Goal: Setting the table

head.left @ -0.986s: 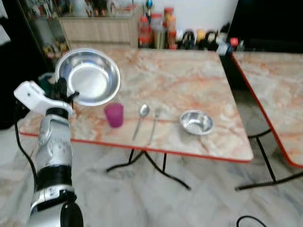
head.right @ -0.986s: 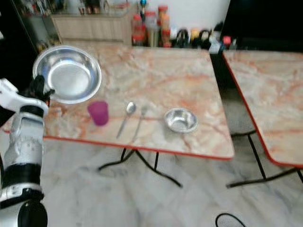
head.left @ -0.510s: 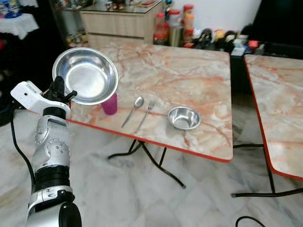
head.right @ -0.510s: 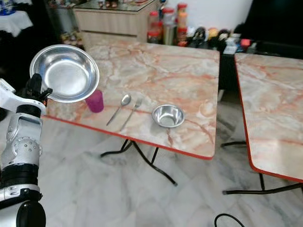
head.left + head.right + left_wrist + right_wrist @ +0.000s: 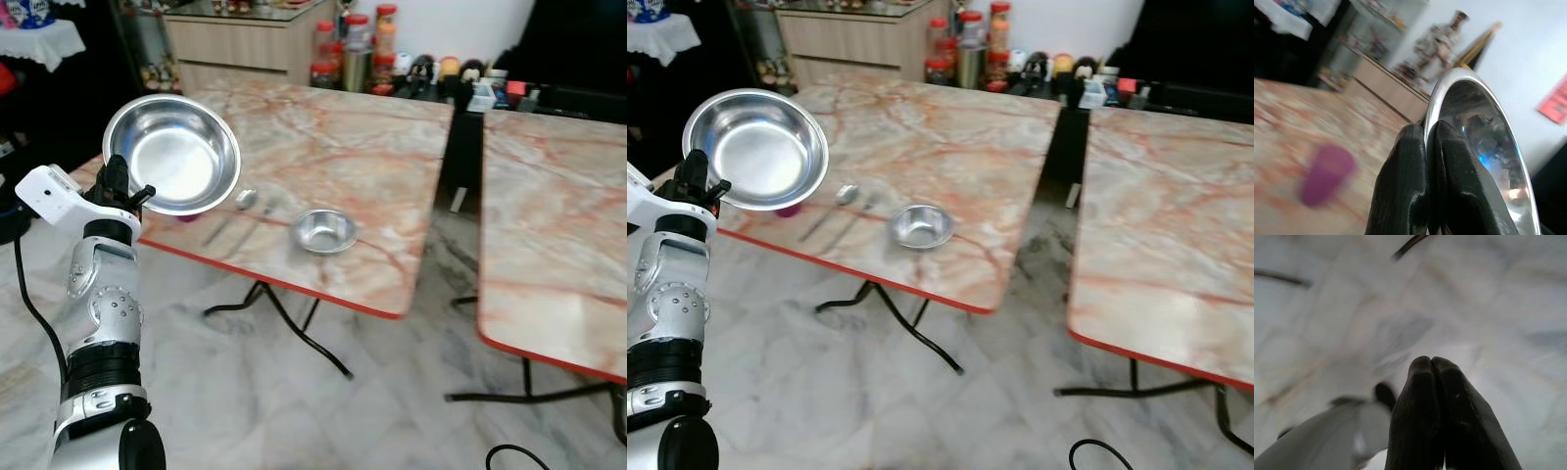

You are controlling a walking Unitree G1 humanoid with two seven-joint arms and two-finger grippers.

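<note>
Left pincer [image 5: 1426, 142] holding one large steel bowl [image 5: 172, 155] aloft by its rim, at the near left corner of the desk [image 5: 343, 147].

Count: two steel bowls, one large and held, one small [image 5: 325, 230] resting on the desk near its front edge; one spoon [image 5: 235, 206] and one fork [image 5: 854, 213] side by side left of the small bowl; one purple cup [image 5: 1326, 174], mostly hidden behind the large bowl. The large bowl is round, shiny, shallow, tilted with its hollow facing the head camera. Two marble-patterned, red-edged desks stand side by side. Right pincer [image 5: 1437, 363] hangs over the floor, fingers pressed together, gripping nothing.
</note>
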